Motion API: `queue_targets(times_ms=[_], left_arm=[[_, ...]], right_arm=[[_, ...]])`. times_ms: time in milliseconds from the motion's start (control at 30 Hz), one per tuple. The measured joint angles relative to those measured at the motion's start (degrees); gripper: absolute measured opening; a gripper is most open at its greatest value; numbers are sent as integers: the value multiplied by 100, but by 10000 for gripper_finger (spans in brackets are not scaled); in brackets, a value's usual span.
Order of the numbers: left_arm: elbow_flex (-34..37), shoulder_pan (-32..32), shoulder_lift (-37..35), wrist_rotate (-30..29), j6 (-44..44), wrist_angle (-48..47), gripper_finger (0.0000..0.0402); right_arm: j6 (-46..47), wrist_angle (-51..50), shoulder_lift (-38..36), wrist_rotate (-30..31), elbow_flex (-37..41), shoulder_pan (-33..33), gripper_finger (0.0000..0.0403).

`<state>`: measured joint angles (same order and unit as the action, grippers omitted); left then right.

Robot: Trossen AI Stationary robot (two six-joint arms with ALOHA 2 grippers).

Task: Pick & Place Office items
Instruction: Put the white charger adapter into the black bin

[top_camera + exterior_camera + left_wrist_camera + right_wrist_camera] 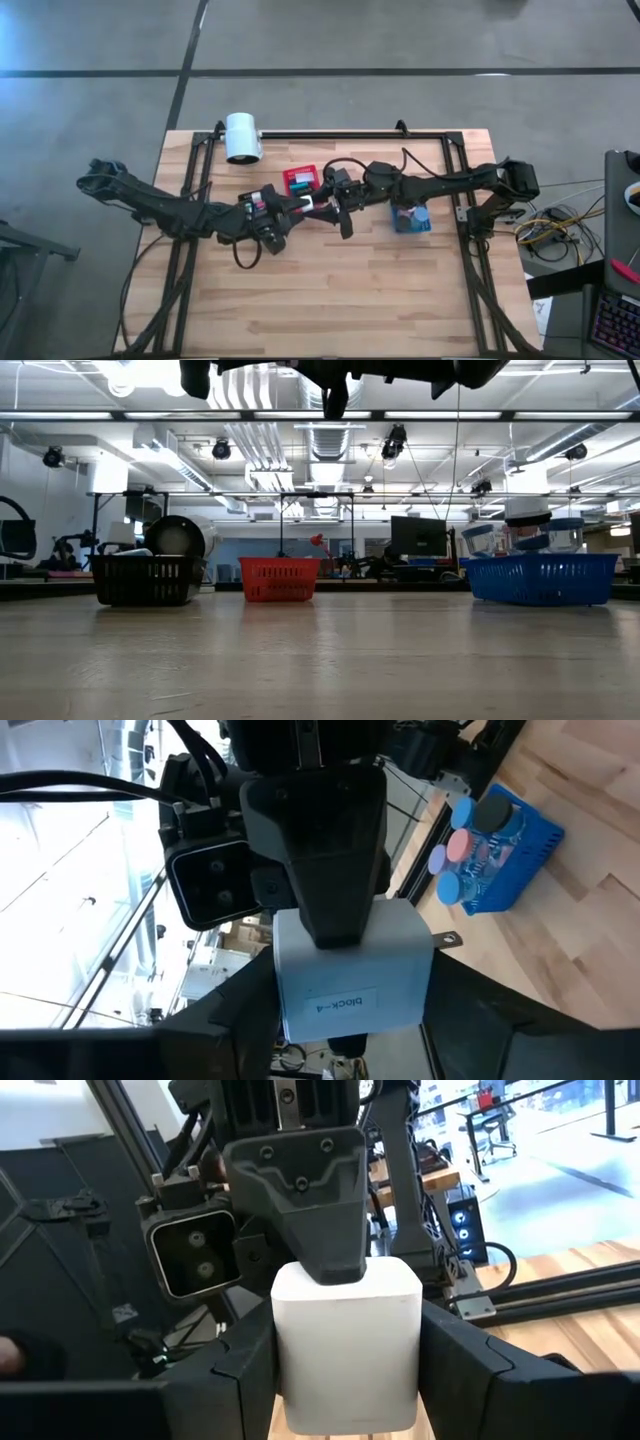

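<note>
White block [346, 1345], labelled "block-4", hangs in the air mid-table near the red bin [301, 180], pinched by both grippers at once. The left gripper [312, 207] and the right gripper [325, 210] meet tip to tip, each with fingers clamped on its sides.

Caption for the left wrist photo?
Both tools grip one white block labelled block-4 in mid-air, a blue bin of jars behind.

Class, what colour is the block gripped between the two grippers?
White: the block shows best in the right wrist view, with the left gripper and right gripper both on it.
</note>
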<state>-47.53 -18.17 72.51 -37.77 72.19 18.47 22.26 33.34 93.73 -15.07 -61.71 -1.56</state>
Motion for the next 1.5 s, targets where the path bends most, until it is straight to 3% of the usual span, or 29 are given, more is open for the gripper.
queue_targets(times_ms=[400, 733, 867, 1000, 1200, 1500], left_arm=[[0, 0, -2, -16, -108, -12, 206], [-15, -145, -459, -346, -706, -113, 206], [-13, -195, -923, -412, -1394, -758, 206], [-12, -198, -1531, -374, -2955, -1899, 206], [14, -177, -2359, 14, -5763, -3675, 206], [1083, -173, -3058, 159, -8138, -4384, 206]], right_arm=[[-15, -8, 2, 2, 0, 4, 182], [-573, -331, -289, 75, -4, 6, 255], [-967, -1042, -634, 146, 3, 11, 272], [-1434, -1860, -1221, 616, 76, 55, 272], [-1847, -2183, -2390, 1419, 928, 260, 229], [-1586, -1853, -4398, 1510, 3038, 286, 75]])
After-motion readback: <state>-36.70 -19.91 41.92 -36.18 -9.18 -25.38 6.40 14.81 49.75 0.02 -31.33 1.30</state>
